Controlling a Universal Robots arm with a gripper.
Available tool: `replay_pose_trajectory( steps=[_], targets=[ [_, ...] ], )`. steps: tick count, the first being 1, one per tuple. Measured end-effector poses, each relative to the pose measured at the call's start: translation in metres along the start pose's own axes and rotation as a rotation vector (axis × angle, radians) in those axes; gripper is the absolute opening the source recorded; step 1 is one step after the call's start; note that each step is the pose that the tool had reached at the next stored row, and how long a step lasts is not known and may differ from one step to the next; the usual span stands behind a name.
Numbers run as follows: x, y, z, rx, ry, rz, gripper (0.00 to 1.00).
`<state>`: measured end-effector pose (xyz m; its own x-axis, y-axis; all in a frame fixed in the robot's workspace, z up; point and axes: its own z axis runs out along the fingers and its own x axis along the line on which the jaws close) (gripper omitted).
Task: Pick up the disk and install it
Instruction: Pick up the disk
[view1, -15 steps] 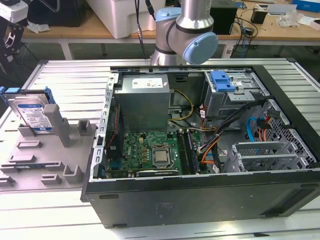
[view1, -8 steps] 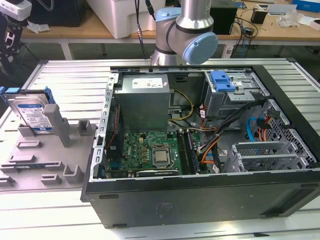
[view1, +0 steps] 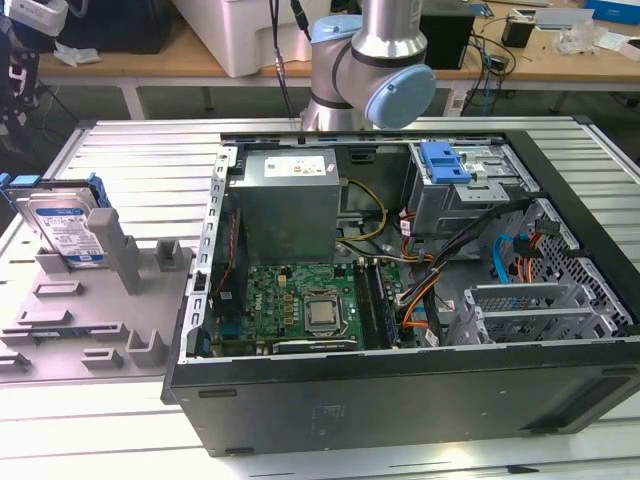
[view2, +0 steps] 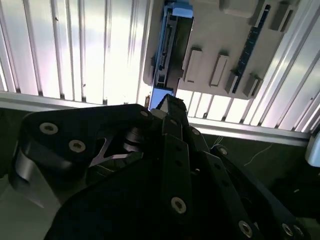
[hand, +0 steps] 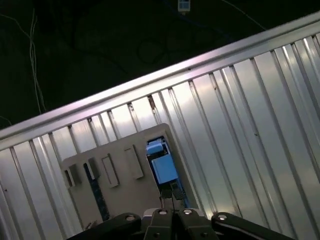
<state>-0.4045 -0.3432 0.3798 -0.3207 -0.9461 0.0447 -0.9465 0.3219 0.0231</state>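
Disk on edge in grey holder, white-and-blue label's print unreadable.

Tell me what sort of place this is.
Likely a robotics lab or workshop: an open computer case lies on a ribbed metal table, the disk stands in a grey fixture, with cluttered workbenches behind.

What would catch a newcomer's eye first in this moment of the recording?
The open computer case lying on its side dominates the middle of the exterior view, with the robot arm rising behind it. At the exterior view's left, the disk stands propped on a grey fixture; in the first wrist view the claw hangs above it.
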Motion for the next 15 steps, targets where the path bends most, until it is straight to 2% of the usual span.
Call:
replay_pose_trajectory(
  steps=[2, 3, 4, 5, 6, 7, 8, 10, 12, 14, 15],
  targets=[
    [0.0000, 0.0000, 0.0002, 0.0015, 0.0008, -0.034, 0.11],
    [0.0000, 0.0000, 0.0003, 0.0026, 0.0013, -0.058, 0.17],
    [0.0000, 0.0000, 0.0004, 0.0034, 0.0016, -0.074, 0.17],
    [0.0000, 0.0000, 0.0005, 0.0043, 0.0021, -0.094, 0.24],
    [0.0000, 0.0000, 0.0006, 0.0049, 0.0025, -0.110, 0.24],
    [0.0000, 0.0001, 0.0007, 0.0062, 0.0032, -0.140, 0.30],
    [0.0000, 0.0001, 0.0009, 0.0077, 0.0039, -0.172, 0.30],
    [0.0000, 0.0001, 0.0011, 0.0093, 0.0047, -0.207, 0.31],
    [0.0000, 0.0001, 0.0013, 0.0112, 0.0057, -0.248, 0.43],
    [0.0000, 0.0001, 0.0015, 0.0126, 0.0063, -0.279, 0.43],
    [0.0000, 0.0001, 0.0016, 0.0134, 0.0068, -0.297, 0.50]
  ],
)
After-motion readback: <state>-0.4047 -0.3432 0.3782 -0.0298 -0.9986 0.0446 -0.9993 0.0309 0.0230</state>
